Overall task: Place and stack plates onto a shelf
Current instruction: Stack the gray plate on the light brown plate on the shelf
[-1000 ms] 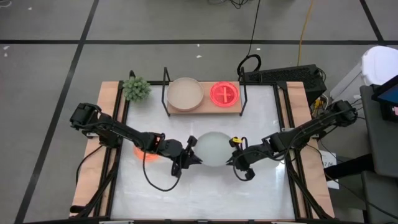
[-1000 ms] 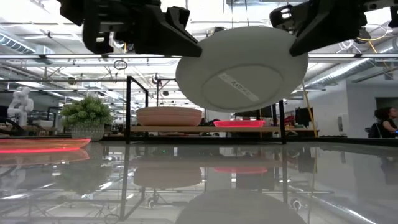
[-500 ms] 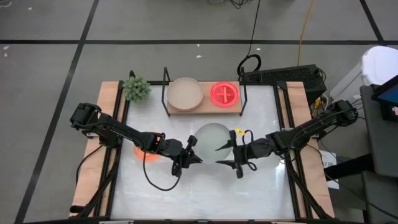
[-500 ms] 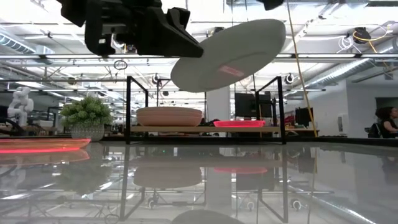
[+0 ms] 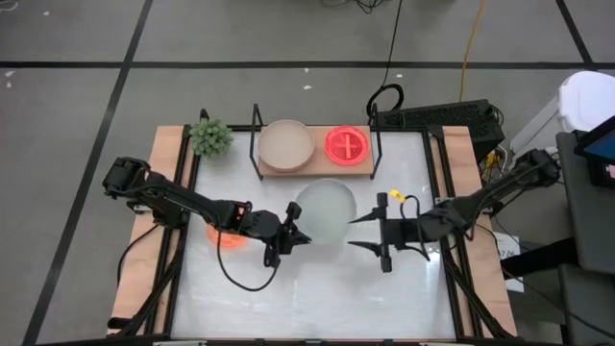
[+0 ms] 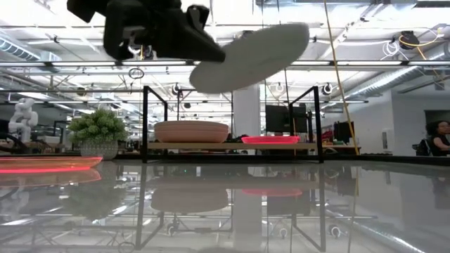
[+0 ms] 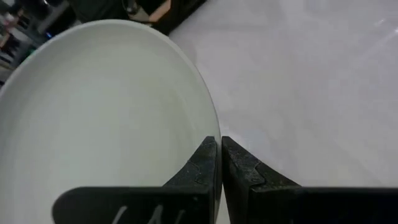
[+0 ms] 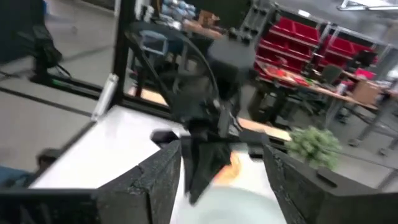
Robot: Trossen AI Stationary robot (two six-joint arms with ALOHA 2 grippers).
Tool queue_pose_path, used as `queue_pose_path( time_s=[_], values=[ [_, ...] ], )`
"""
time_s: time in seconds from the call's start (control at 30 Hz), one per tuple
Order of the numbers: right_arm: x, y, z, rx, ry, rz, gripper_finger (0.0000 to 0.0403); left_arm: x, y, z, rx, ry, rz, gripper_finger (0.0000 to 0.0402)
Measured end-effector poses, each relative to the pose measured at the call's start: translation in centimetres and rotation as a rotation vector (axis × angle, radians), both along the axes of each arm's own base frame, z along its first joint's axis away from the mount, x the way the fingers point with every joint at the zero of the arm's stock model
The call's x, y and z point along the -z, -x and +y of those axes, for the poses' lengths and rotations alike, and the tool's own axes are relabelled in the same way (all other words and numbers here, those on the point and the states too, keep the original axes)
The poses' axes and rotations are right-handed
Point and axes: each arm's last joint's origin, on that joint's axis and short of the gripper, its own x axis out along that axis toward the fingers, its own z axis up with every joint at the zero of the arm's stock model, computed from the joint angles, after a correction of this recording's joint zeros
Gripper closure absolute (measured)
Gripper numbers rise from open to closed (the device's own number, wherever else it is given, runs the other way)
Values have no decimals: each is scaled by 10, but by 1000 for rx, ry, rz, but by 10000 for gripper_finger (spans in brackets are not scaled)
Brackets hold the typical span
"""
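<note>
A pale grey plate (image 5: 327, 211) hangs over the middle of the table, in front of the shelf (image 5: 315, 169). My left gripper (image 5: 300, 235) is shut on its edge. In the low view the plate (image 6: 249, 56) is tilted, well above the tabletop. My right gripper (image 5: 350, 234) stands open to the plate's right, apart from it. On the shelf rest a beige plate (image 5: 285, 144) and a hot pink plate (image 5: 346, 144). An orange plate (image 5: 221, 237) lies flat on the table under my left arm. My left gripper pinches the plate's rim (image 7: 213, 127) between its two fingers, one on the upper face and one on the underside. It comes at the plate slanting down from the table's left. The plate is lifted clear and tilted, its edge away from the fingers (image 6: 299, 31) higher.
A small potted plant (image 5: 210, 136) stands left of the shelf. The shelf's black wire ends (image 6: 145, 123) rise on both sides of the board. The white tabletop (image 5: 317, 298) stretches toward the near edge. A person (image 6: 434, 137) shows in the room at the far right.
My right gripper has opened, let go of the grey plate and moved up. The plate, now held by my left gripper alone, has tipped flatter and moved a little toward the shelf.
</note>
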Motion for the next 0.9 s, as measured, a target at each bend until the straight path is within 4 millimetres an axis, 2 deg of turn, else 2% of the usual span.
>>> queue_pose_path(
  time_s=[0.2, 0.43, 0.6, 0.9],
  values=[
    [-2, 9, 5, 12, 18, 4, 212, -18, 7, 17, -42, -4, -17, 392],
    [0, 11, 10, -8, 29, 23, 231, -29, 5, 54, -136, -37, -76, 392],
    [0, 11, 10, -9, 37, 24, 240, -29, 3, 84, -252, -33, -81, 392],
    [2, 11, 9, -10, 58, 42, 246, -29, 7, 124, -437, -42, -80, 392]
  ],
)
